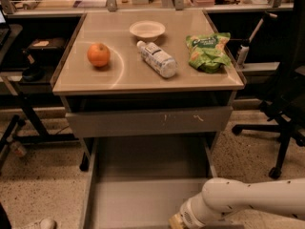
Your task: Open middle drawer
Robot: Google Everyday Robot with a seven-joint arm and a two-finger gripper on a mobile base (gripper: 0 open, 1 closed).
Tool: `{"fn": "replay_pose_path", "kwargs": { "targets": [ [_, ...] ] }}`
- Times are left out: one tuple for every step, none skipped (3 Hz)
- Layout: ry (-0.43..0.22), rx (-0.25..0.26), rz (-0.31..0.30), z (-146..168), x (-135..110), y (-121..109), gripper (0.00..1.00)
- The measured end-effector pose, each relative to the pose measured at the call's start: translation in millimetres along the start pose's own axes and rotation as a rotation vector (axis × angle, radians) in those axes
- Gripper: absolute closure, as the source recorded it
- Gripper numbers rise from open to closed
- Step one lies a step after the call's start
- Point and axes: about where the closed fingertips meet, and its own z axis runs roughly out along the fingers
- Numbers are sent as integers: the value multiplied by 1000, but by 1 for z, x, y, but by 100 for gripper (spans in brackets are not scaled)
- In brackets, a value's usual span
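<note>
- The middle drawer (143, 194) stands pulled far out of the cabinet, low in the view. Its shallow grey tray lies open to above, and its outer end runs to the bottom edge of the view.
- The gripper (176, 221) sits at the near right part of the drawer, at the bottom edge of the view. It is cut off there, so whether it is open, closed or holding anything cannot be told.
- The white arm (252, 199) reaches in from the right, low across the drawer's right side.
- The grey drawer front with white scratch marks (147, 122) lies directly above the open tray, under the tabletop (143, 78).
- On the tabletop, an orange (98, 55) rests at the left and a white bowl (147, 30) at the back centre.
- A plastic bottle (157, 59) lies on its side in the middle.
- A green snack bag (208, 51) lies at the right.
- A black office chair (286, 104) stands on the floor to the right of the cabinet.
</note>
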Motion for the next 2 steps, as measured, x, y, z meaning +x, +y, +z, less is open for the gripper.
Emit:
{"fn": "replay_pose_path", "kwargs": {
  "targets": [
    [0, 0, 0, -4, -5, 1, 100],
    [0, 0, 0, -4, -5, 0, 84]
  ]
}}
